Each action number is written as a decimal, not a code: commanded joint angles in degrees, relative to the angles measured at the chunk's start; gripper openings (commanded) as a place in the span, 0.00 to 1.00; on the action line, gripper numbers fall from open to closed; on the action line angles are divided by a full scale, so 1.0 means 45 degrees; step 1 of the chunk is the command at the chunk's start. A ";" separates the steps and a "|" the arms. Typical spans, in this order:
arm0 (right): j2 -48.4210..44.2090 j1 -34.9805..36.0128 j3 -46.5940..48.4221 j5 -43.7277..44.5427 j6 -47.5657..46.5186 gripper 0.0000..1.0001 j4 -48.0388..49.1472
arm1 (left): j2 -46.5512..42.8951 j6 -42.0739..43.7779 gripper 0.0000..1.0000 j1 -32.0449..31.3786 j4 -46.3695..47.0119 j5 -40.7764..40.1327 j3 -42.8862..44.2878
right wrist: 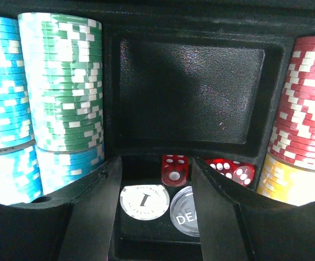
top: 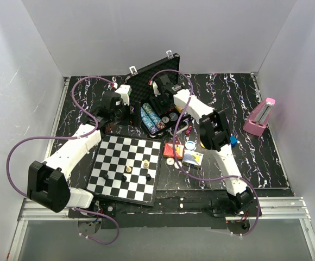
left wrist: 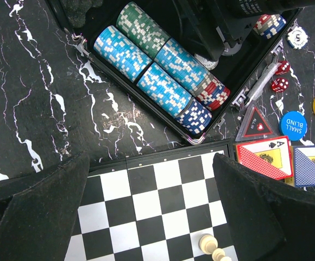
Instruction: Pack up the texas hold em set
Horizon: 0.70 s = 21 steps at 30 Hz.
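The black briefcase (top: 156, 73) stands open at the back, its tray (left wrist: 146, 107) holding rows of blue, green and red chips (left wrist: 157, 76). My right gripper (right wrist: 156, 166) is open and low inside the tray, over a small pocket with a red die (right wrist: 175, 169), a white chip (right wrist: 145, 201) and a clear dealer button (right wrist: 184, 213). More dice (right wrist: 231, 169) lie just right of it. My left gripper (left wrist: 151, 163) is open above the chessboard's far edge, holding nothing. On the table beside the case lie two card decks (left wrist: 263, 157), two dice (left wrist: 279, 84) and round blind buttons (left wrist: 293, 125).
The chessboard (top: 127, 166) with a few pieces lies in front of the case, and a pale piece (left wrist: 209, 243) stands near my left fingers. A pink metronome (top: 260, 117) stands at the right. The deep card pocket (right wrist: 190, 92) holds nothing.
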 commanded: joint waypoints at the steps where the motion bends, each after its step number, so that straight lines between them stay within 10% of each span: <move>1: -0.1100 -0.0006 0.0065 -0.0138 0.0043 0.63 0.0291 | -0.0190 -0.0024 0.98 0.0072 -0.0054 0.0074 0.0314; 21: -0.5254 -0.0162 -0.4243 -0.0294 0.1565 0.63 0.2358 | -0.0248 0.0073 0.98 0.0072 -0.0092 -0.0160 0.0295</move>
